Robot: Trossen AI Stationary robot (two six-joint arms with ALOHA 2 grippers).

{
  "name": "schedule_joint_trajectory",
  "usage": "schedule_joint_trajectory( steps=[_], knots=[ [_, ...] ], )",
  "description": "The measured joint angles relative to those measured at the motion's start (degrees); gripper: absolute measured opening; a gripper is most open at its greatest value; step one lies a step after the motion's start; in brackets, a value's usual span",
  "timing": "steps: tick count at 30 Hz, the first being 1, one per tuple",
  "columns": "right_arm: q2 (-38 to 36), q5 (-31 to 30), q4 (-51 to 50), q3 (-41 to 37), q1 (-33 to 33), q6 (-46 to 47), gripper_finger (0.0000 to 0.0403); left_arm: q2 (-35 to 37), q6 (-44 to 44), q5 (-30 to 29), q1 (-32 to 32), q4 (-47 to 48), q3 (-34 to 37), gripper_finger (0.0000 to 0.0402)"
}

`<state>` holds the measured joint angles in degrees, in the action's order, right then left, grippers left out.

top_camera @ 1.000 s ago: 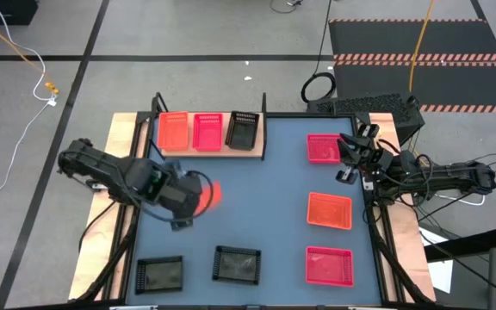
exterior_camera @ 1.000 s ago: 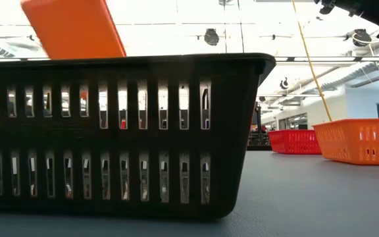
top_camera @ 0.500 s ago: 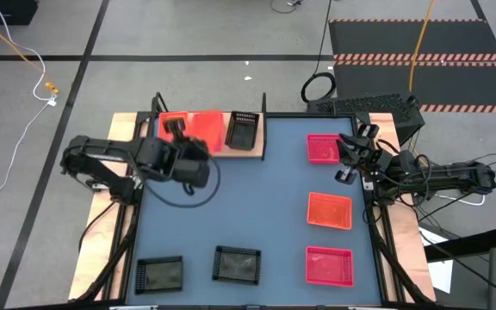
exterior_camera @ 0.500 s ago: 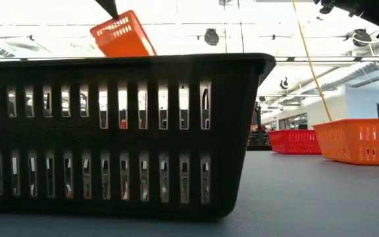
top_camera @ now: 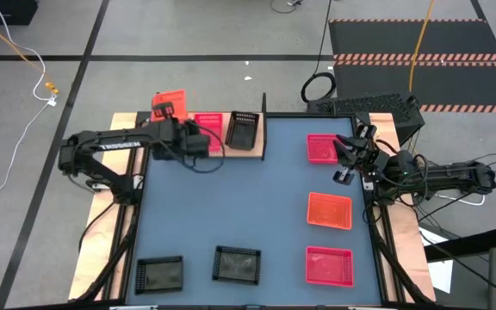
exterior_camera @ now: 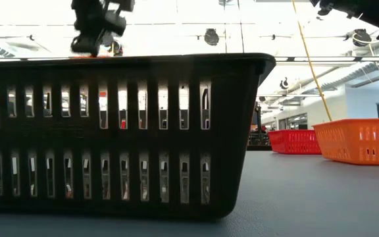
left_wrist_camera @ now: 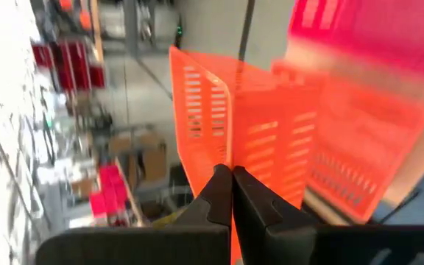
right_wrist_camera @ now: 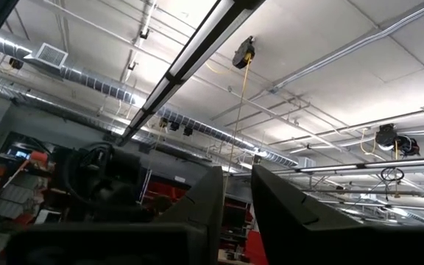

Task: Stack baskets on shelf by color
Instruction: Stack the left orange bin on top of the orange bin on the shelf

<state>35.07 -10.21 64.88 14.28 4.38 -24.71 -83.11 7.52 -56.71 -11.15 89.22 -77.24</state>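
Baskets-wise, left claw (left_wrist_camera: 231, 193) is clamped on a slotted orange plastic basket (top_camera: 170, 101) over the wooden shelf (top_camera: 218, 152) at 11 o'clock; right claw (top_camera: 344, 162) gapes empty.

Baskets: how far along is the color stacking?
Done: the shelf holds a pink basket and a black basket. In hand: the left gripper, shut on an orange basket, is at the shelf's left end. Left: two black baskets, two pink and one orange sit on the table. The right gripper waits by the right edge.
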Motion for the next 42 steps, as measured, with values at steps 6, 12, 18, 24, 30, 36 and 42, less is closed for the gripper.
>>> schedule_joint_trajectory(
  steps=[6, 12, 18, 24, 30, 36, 42],
  knots=[
    [0.00, 0.00, 0.00, -0.02, 0.00, -0.63, 0.0066, 6.66, -8.61, 2.14, -5.98, -7.89, 10.20, 0.0000],
    [0.00, -0.05, -0.28, -0.02, 0.04, -1.51, 0.0066, 12.16, -14.51, 4.32, -6.41, -17.70, 15.87, 0.0000],
    [0.00, -0.11, -0.27, -0.02, 0.04, -1.51, 0.0066, 12.11, -9.22, 3.86, -6.41, -18.85, 20.21, 0.0001],
    [0.00, -0.11, -0.26, -0.01, 0.04, -1.51, 0.0066, 11.91, -2.20, 1.33, -6.39, -18.88, 22.28, 0.0001],
    [0.00, -0.16, -0.20, 0.00, 0.04, -1.51, 0.0066, 11.86, -3.26, 1.27, -5.31, -18.96, 20.44, 0.0002],
    [-0.01, -0.16, -0.17, -0.01, 0.04, -1.51, 0.0066, 11.88, -1.22, 5.74, -5.70, -19.41, 13.02, 0.0010],
    [-0.01, -0.16, 0.19, 0.00, 0.04, -1.37, 0.0066, 11.91, 0.95, 27.76, -14.11, -28.73, 6.49, 0.0023]
  ],
)
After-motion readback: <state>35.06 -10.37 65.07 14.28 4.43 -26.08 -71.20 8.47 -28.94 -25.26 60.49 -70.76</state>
